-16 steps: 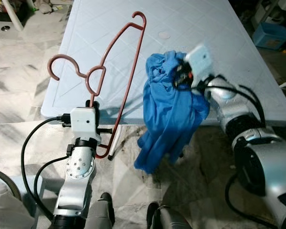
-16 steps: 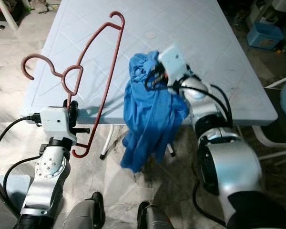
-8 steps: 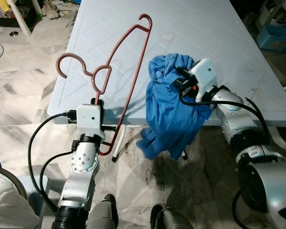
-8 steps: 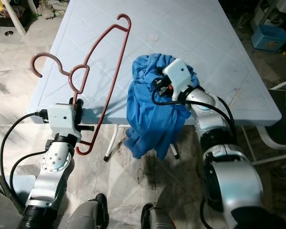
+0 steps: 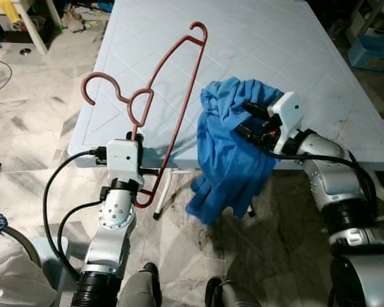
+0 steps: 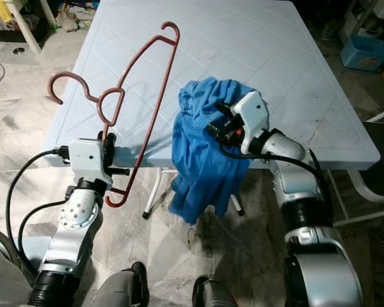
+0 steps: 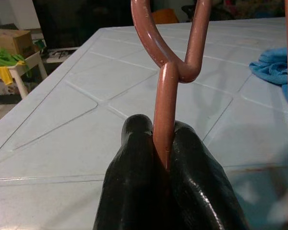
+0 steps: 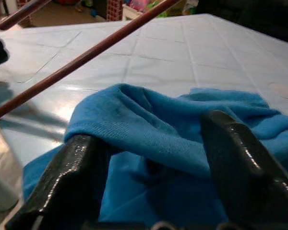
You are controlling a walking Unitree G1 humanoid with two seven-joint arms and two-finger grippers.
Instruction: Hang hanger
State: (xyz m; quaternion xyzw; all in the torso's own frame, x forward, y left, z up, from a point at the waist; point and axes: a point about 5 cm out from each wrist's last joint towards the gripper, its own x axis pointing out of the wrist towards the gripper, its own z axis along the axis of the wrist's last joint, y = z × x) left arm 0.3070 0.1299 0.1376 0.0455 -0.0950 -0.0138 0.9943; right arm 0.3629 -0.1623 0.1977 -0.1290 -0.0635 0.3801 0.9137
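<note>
Right end effector (image 6: 219, 126) has swung the blue shirt (image 5: 230, 150) out over the surface (image 5: 294, 57) edge, fingers spread around a fold; left end effector (image 7: 159, 158), clamped on the red hanger (image 5: 169, 102), should hold steady for threading.

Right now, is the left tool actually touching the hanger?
Touching. The left wrist view shows the left tool with both fingers pressed against the hanger rod.

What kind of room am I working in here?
Probably a lived-in home utility or storage area: a pale blue plastic table on marble-look floor tiles, with clutter and a blue bin at the edges. The left gripper clamps the hanger.
</note>
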